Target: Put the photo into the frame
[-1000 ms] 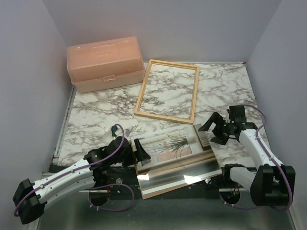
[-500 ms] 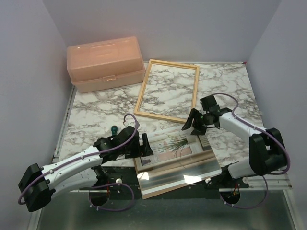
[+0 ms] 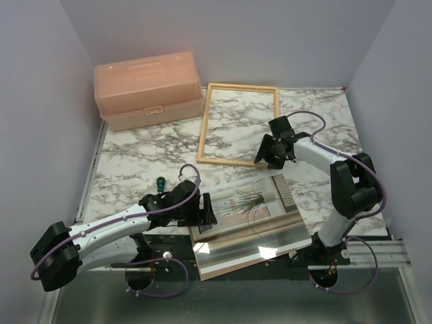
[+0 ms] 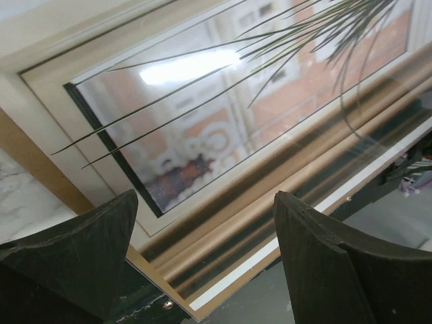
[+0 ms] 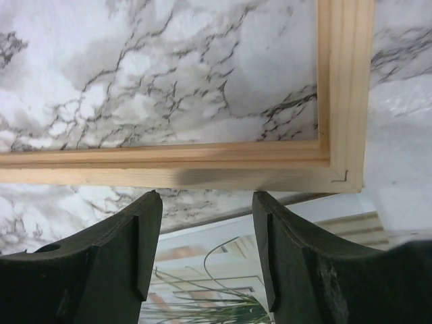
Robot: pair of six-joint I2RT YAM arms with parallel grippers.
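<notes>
Left hand [image 3: 206, 208]: near-left of the frame [image 3: 203, 125], fingers apart, empty, at the photo's [image 3: 246, 202] left edge. The photo lies just nearside of the frame. Right hand [image 3: 266, 156]: at the frame's near-right corner, fingers apart, holding nothing. Risks: your right pinch skids the frame, and your left snags the glass sheet [image 3: 263, 246] too.

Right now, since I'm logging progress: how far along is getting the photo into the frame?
Nothing done: the frame lies empty, the photo apart from it. In hand: the right gripper hovers open at the frame's near corner, the left gripper open at the photo's edge. Left: moving the photo in.
</notes>
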